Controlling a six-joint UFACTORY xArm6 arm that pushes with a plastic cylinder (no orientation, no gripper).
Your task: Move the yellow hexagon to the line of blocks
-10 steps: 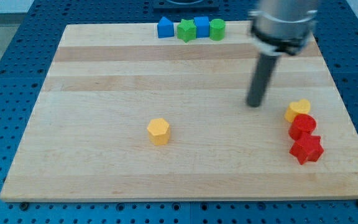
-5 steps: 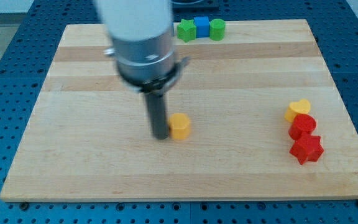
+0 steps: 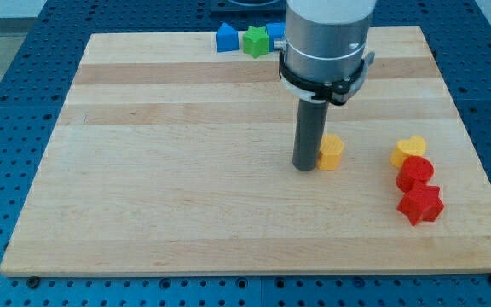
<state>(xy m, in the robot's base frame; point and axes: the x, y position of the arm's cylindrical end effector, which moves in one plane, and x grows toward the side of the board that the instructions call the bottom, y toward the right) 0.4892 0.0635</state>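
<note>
Now the yellow hexagon (image 3: 332,151) sits right of the board's (image 3: 143,170) middle, my tip (image 3: 305,167) touching its left side, holding nothing. To the hexagon's right: yellow heart (image 3: 408,150), red cylinder (image 3: 416,173), red star (image 3: 421,205).

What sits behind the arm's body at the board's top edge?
A blue block, a green block and part of a second blue block show. The arm covers the rest of that row.
</note>
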